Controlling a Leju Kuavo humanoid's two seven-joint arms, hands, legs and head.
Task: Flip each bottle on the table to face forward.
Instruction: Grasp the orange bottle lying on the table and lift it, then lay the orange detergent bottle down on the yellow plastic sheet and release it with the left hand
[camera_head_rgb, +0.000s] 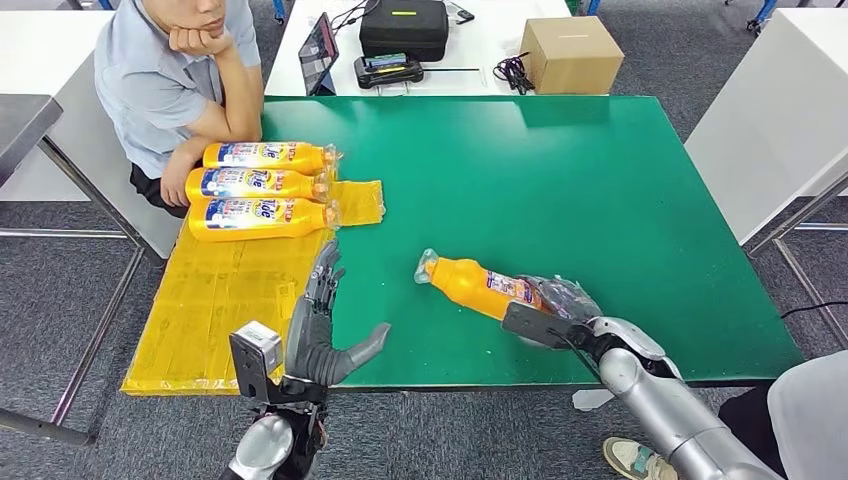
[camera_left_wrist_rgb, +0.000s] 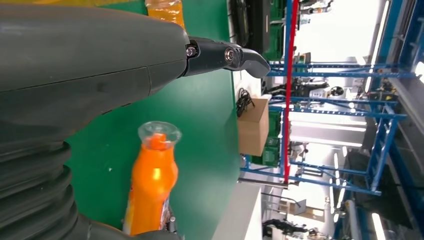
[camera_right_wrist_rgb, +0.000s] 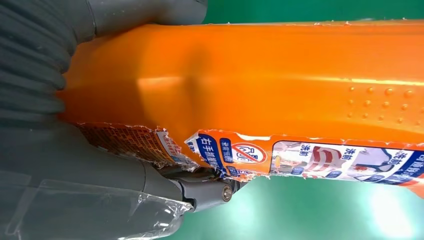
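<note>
Looks like mid-flip on the fourth orange detergent bottle (camera_head_rgb: 478, 286): lying on its side on the green table (camera_head_rgb: 560, 170), clear-capped neck pointing away from the right hand (camera_head_rgb: 556, 308) and off toward the left hand (camera_head_rgb: 322, 325), base end tucked into the right hand's grasp. Gripping it firmly, going by the right wrist view, with thumb and fingers wrapped around the body and the torn label edge (camera_right_wrist_rgb: 200, 147) sitting right against a finger. Left hand raised open above the table edge, fingers stretched flat, holding nothing, well apart from the bottle. Probably still needing a roll about the long axis so the front label ends up on top, then a carry over to the yellow mat (camera_head_rgb: 225, 290) just beyond the left hand's fingertips, next to the three finished bottles (camera_head_rgb: 262, 187) already lined up label-up. Readable stuff: blue-and-red brand lettering on those three, too small to spell for sure; on the held one, Chinese characters on a blue strip, a red prohibition circle, small usage pictures. Person's arm (camera_head_rgb: 205, 125) leaning by the far row, so worth keeping the placement clear of it.
</note>
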